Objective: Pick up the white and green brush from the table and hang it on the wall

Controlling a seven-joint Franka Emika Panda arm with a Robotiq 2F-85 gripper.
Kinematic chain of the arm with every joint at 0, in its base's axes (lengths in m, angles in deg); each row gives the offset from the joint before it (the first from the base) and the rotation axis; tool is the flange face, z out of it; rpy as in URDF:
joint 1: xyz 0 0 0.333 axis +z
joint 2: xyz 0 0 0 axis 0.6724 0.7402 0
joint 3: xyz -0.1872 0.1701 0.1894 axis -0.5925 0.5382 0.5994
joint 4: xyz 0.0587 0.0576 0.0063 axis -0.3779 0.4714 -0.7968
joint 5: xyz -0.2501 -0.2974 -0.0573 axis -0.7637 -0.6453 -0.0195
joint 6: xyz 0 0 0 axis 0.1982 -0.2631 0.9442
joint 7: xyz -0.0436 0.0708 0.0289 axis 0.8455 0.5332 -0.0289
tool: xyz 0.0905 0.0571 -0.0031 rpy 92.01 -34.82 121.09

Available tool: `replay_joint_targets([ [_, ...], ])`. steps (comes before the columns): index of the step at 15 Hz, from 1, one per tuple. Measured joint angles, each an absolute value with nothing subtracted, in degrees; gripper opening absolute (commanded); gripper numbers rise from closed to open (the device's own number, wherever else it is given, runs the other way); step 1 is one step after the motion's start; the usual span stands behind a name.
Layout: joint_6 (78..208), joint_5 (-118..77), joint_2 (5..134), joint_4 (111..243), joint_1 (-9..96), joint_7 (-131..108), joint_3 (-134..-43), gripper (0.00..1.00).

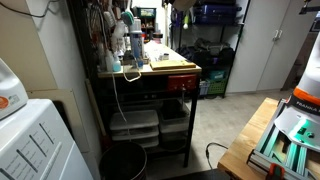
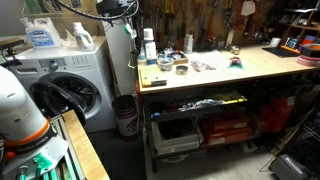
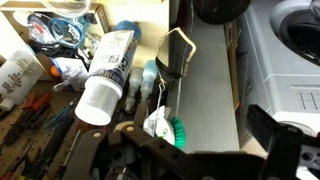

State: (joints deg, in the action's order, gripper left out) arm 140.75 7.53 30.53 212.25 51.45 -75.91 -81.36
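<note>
The white and green brush (image 3: pixel 165 127) shows in the wrist view: a white head with green bristles and a thin handle running up the frame. It lies against a grey vertical panel (image 3: pixel 205 90) at the end of the workbench. My gripper (image 3: pixel 190 160) is open, with its dark fingers wide apart at the bottom of the frame. The brush sits between them, nearer the left finger, and neither finger closes on it. In an exterior view the gripper (image 1: pixel 132 52) is at the near end of the workbench; the brush is small but can be made out there.
A white bottle (image 3: pixel 105 75) and other bottles and tools (image 3: pixel 50 30) crowd the bench beside the panel. A washing machine (image 3: pixel 290 50) stands close on the other side and also shows in an exterior view (image 2: pixel 70 85). A black bin (image 2: pixel 125 115) stands by the workbench (image 2: pixel 200 75).
</note>
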Motion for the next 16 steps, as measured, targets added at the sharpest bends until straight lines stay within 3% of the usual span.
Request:
replay_joint_targets([
  [8,119.4,-9.3,21.5,205.0,51.6,-47.8,-77.7,1.00],
  [16,98.9,-17.4,16.6,197.9,51.9,-38.6,-76.7,1.00],
])
